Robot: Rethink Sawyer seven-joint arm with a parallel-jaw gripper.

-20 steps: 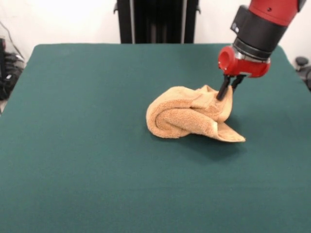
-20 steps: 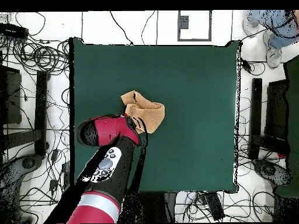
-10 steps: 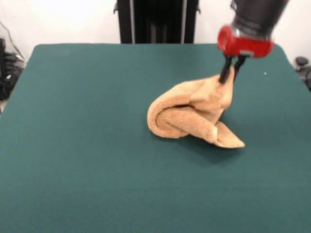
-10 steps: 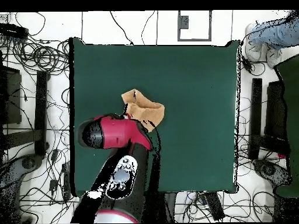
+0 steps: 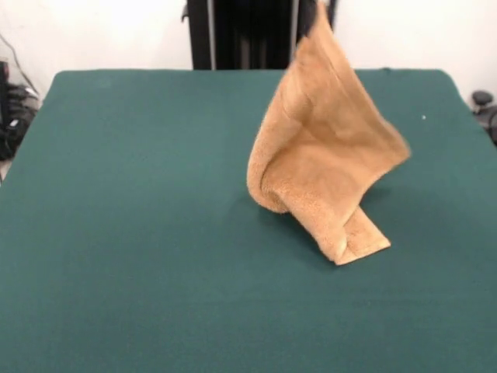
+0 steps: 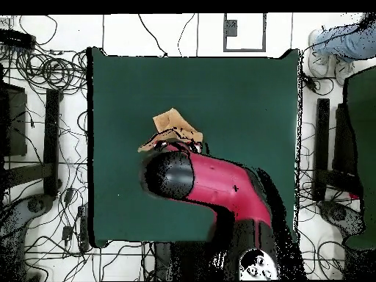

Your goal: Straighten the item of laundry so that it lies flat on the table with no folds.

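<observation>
The towel (image 5: 322, 148) hung in the air as a tall orange-tan cone, its peak running up out of the top of the front view, right where I had hold of it. Its lower part curled in on itself, with a rolled fold along the left side and one flap (image 5: 363, 239) touching the green table (image 5: 132, 233) at the bottom. The cloth was blurred along its right edge. It stood right of the table's middle in that view, toward the far half.

From overhead only a small patch of the towel (image 6: 173, 125) showed, just left of the table's centre, because my red arm (image 6: 220, 183) lay across it and covered the rest. The black round end of my wrist (image 6: 167, 175) sat directly beside that patch.

My gripper itself was buried under the arm in the overhead view, but my fingers were pinched shut on the lifted peak.

Around the table lay tangled cables (image 6: 44, 73) on a white floor, and a person's legs (image 6: 338, 40) showed at the upper right corner of the overhead view.
</observation>
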